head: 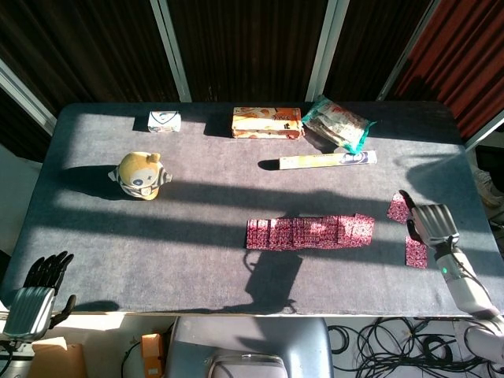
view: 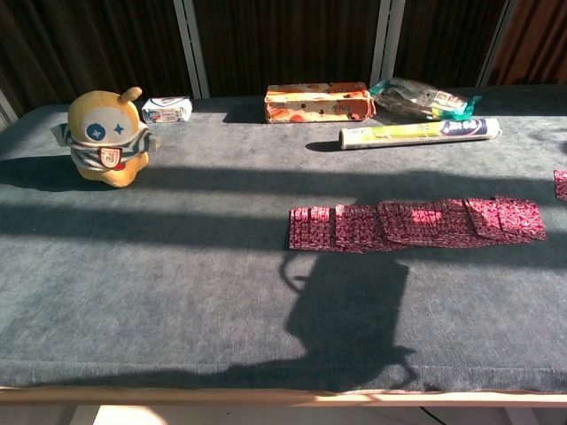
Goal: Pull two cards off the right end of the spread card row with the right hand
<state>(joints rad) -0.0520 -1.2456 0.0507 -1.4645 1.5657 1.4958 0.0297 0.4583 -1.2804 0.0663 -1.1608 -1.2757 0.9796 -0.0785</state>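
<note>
The chest view's right edge cuts off one pulled card, and neither hand shows there.

We see the card row lying flat on the dark grey cloth, a spread of red-patterned card backs overlapping one another in a straight band that runs left to right a little right of the table's middle. In the chest view its right end looks squared off, with the last cards lying flat and slightly fanned. Two loose cards sit apart from that end, towards the table's right edge: one card lies tilted, farther back than the row, and the second card lies nearer the front edge. Both show the same red patterned back.
</note>
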